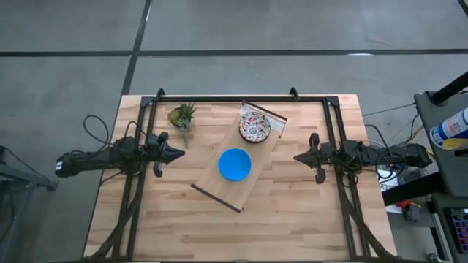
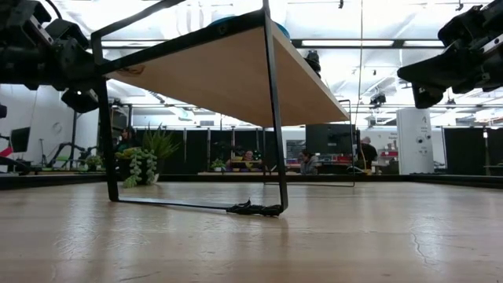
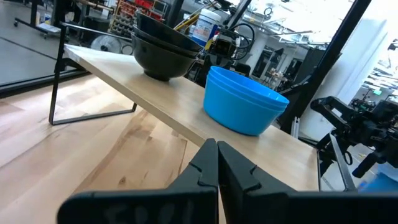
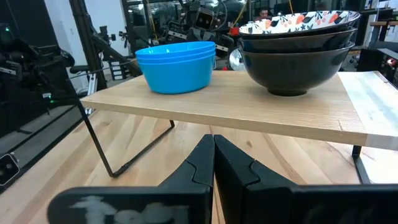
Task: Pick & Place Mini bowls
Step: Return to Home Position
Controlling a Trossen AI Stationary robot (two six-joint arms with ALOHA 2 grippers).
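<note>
A stack of bright blue bowls (image 1: 235,164) stands on the long wooden board (image 1: 257,177), which rests raised on thin black wire legs. A stack of bowls, dark outside and red-patterned inside (image 1: 254,126), stands on the board's far end. In the left wrist view the blue stack (image 3: 244,101) and the dark stack (image 3: 163,47) show beyond my left gripper (image 3: 217,159), which is shut and hovers left of the board (image 1: 179,154). My right gripper (image 4: 214,155) is shut and hovers right of the board (image 1: 298,157), facing the blue stack (image 4: 177,65) and the patterned stack (image 4: 296,48).
A small green plant (image 1: 183,117) stands near the table's far left. A black tube frame (image 1: 241,98) runs along the far edge and down both sides. The board's wire leg (image 2: 271,118) stands in the low view. Bare tabletop lies toward the near edge.
</note>
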